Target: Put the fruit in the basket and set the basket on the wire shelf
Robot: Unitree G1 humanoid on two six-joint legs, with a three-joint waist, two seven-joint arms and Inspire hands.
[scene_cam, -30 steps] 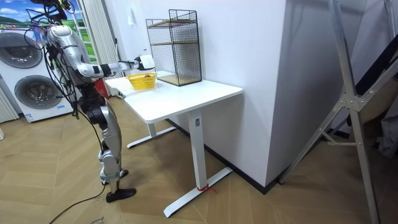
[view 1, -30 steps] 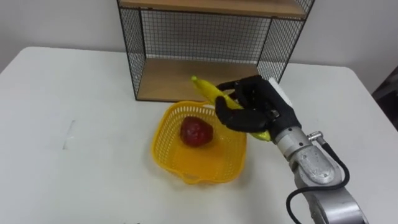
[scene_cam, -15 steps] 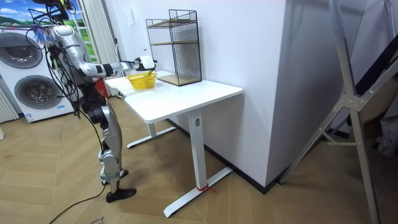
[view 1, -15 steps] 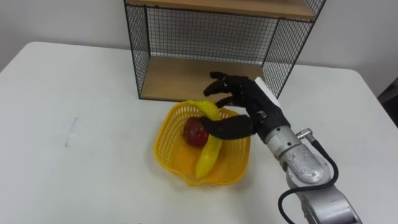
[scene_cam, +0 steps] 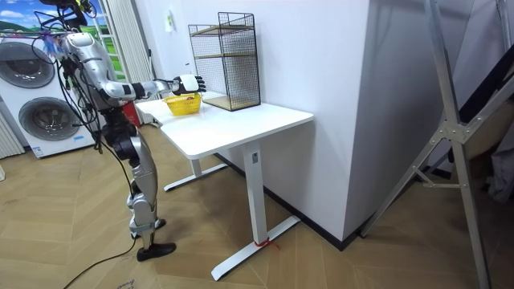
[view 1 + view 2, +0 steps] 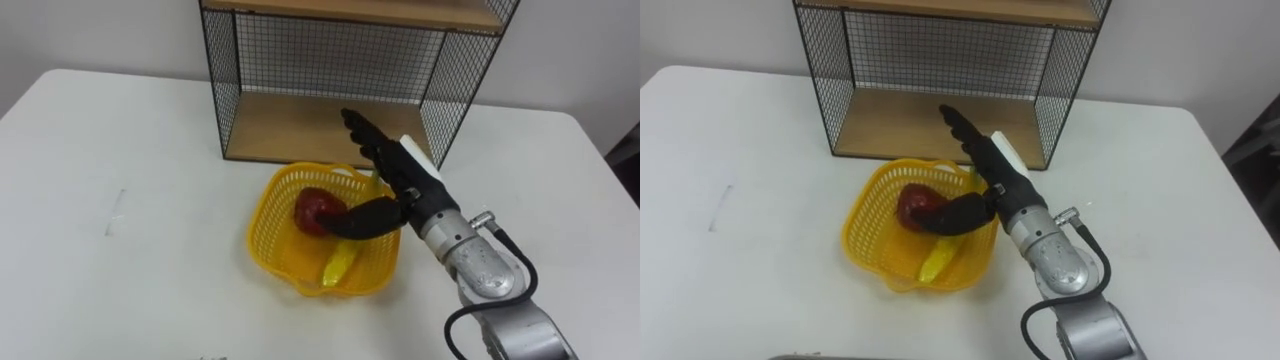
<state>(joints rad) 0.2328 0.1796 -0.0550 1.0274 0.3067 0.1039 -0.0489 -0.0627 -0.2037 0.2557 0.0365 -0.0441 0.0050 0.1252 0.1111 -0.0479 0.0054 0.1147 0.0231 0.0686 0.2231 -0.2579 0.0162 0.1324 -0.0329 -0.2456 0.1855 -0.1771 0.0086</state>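
- White desk (image 6: 120,150): bare on its left part, carrying everything else further right.
- Near the desk's middle, a yellow basket (image 6: 262,238) of open plastic mesh, upright, standing just in front of the shelf's near edge and not on it.
- Inside the basket, toward its far side, a dark red apple (image 6: 313,209).
- To the right of the apple and nearer, a banana (image 6: 340,266) lying along the basket's floor, one end toward the near rim.
- At the far side of the desk, a black wire shelf (image 6: 224,95) with wooden boards; lower board bare behind the basket.
- Right robot hand (image 6: 407,176), reaching in from the lower right, released and holding nothing: fingers straight, stretched toward the shelf's lower board above the basket's far right rim; thumb bent down over the basket's inside, just beside the apple, contact not clear.
- In the room view, from left to right: washing machines (image 5: 44,120) in the background, then the robot standing upright at the desk's left end with one arm stretched over the basket, then the wire shelf against the wall.
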